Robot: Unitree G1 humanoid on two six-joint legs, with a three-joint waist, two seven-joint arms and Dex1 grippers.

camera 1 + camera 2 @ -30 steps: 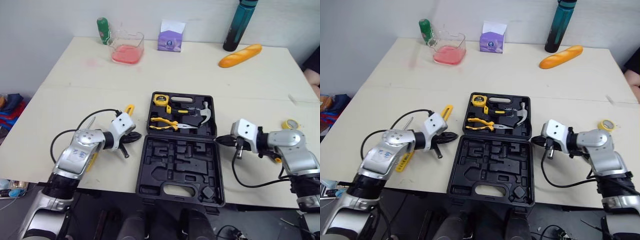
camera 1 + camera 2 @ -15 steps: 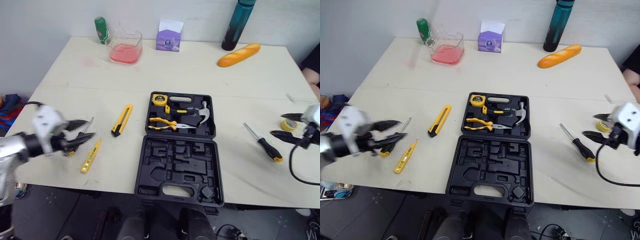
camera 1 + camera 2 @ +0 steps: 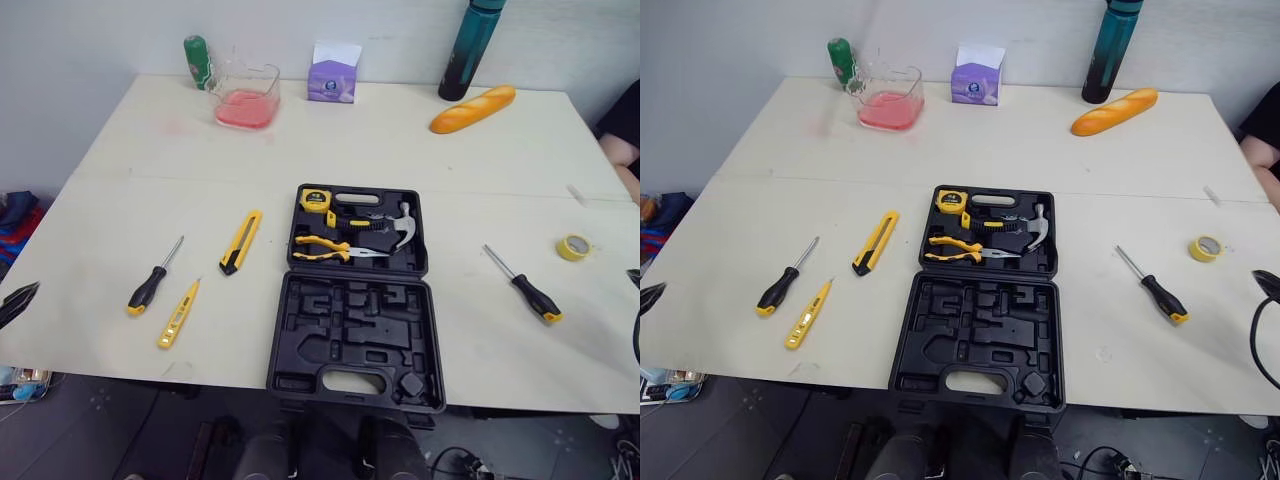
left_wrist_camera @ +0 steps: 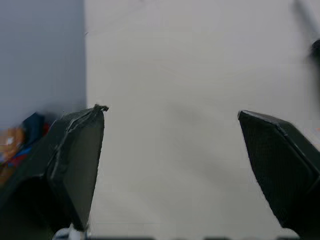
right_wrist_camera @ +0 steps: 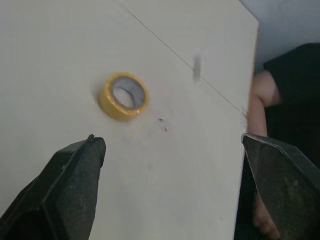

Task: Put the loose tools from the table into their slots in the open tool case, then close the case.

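Observation:
The black tool case [image 3: 300,345] lies open in the middle of the table, a tape measure [image 3: 318,198], pliers [image 3: 325,248] and hammer [image 3: 400,225] in its far half. Left of it lie a yellow utility knife [image 3: 241,241], a black-and-yellow screwdriver [image 3: 150,285] and a yellow tester screwdriver [image 3: 177,315]. Another screwdriver [image 3: 525,286] lies right of the case. My left gripper [image 4: 171,111] is open and holds nothing, over the table's left edge. My right gripper [image 5: 170,137] is open and holds nothing, near a yellow tape roll [image 5: 124,96] at the right edge.
Along the back stand a green bottle [image 3: 194,60], a clear container with pink liquid [image 3: 246,98], a purple box [image 3: 334,73], a teal bottle [image 3: 462,50] and a bread loaf [image 3: 472,108]. A person's arm [image 5: 257,100] is beside the table's right edge.
Both arms have swung outward from beside the case to the table's left and right edges. Both grippers have gone from shut to open.

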